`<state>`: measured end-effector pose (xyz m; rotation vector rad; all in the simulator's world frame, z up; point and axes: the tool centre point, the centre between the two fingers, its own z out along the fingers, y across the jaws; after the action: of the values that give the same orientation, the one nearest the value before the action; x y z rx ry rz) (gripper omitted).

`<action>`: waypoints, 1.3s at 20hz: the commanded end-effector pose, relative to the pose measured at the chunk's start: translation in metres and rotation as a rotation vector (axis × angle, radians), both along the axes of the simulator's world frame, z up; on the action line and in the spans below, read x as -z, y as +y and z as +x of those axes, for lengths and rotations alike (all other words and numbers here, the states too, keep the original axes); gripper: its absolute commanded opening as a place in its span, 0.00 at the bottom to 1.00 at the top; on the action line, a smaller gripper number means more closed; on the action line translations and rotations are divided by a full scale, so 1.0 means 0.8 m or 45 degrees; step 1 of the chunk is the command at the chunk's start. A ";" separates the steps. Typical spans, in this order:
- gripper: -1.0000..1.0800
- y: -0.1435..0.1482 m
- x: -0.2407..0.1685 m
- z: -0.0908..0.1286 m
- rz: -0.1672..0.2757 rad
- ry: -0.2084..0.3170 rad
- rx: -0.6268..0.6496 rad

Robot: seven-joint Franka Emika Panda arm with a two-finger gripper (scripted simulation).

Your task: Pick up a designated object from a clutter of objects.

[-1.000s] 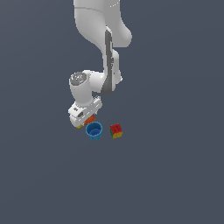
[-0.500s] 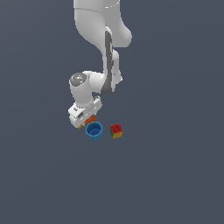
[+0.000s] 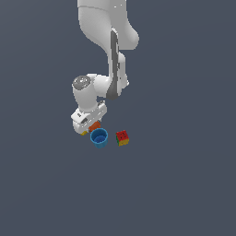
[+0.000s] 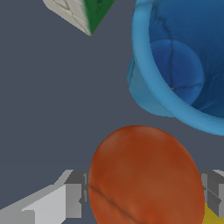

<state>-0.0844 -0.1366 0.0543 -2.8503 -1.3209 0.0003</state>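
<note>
arm (image 3: pixel 108 55) low over clutter; orange-red ball (image 3: pixel 95 125) under it; blue cup (image 3: pixel 99 138) beside; cube (image 3: pixel 122 137) apart

The flat dark grey floor (image 3: pixel 184 184) carries four small things that lie close together. An upright, open blue cup (image 3: pixel 99 138) stands beside a smooth orange-red ball (image 3: pixel 95 125). A red-yellow-green cube (image 3: pixel 122 137) sits near the cup, and a small yellow ball (image 3: pixel 84 133) shows only partly under the arm.

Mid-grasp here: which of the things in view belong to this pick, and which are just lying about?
Part of the pick:
orange-red ball, sitting between the fingers
pincer, a finger on each side of the ball

Just lying about:
blue cup, upright and empty
red-yellow-green cube
yellow ball, only a sliver showing
</note>
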 end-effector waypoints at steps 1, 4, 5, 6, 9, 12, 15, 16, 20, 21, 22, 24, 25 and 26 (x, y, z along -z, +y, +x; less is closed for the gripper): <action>0.00 -0.001 -0.010 0.004 -0.001 -0.003 0.000; 0.00 -0.003 -0.026 0.010 -0.001 -0.003 0.000; 0.00 -0.004 -0.032 0.012 -0.001 -0.003 0.000; 0.00 -0.005 -0.039 0.015 -0.001 -0.003 0.000; 0.00 -0.007 -0.063 0.024 -0.002 -0.002 0.000; 0.00 -0.011 -0.092 0.035 -0.002 -0.002 0.001; 0.00 -0.015 -0.125 0.047 -0.002 -0.002 0.001; 0.00 -0.016 -0.136 0.052 -0.002 -0.002 0.001; 0.00 -0.021 -0.181 0.069 -0.003 -0.001 0.001; 0.00 -0.023 -0.193 0.073 -0.003 -0.001 0.001; 0.00 -0.024 -0.204 0.078 -0.003 -0.001 0.001; 0.00 -0.027 -0.227 0.087 -0.003 -0.001 0.001; 0.00 -0.028 -0.238 0.091 -0.003 -0.001 0.001; 0.00 -0.029 -0.250 0.096 -0.003 -0.001 0.001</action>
<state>-0.0132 -0.1585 0.2389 -2.8524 -1.3206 0.0019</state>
